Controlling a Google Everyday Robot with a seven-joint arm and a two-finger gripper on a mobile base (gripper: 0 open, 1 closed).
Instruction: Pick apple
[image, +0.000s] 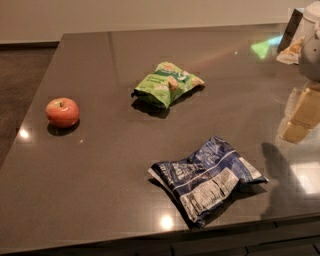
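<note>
gripper (301, 117): far right edge; grip state I can't tell
apple (62, 112): well left of it
risk: long reach; nudged apple rolls off table (100, 200)

One camera looks down at an angle from above the near edge of the countertop (100, 190), facing the far wall (150, 12) (a fairly close vantage); the gripper (300, 119) apparently sits at the right edge.

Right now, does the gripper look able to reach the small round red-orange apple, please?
Probably yes, though far: the gripper hangs at the right edge, the apple sits alone far left, and the green snack bag and blue snack bag leave a gap between.
</note>
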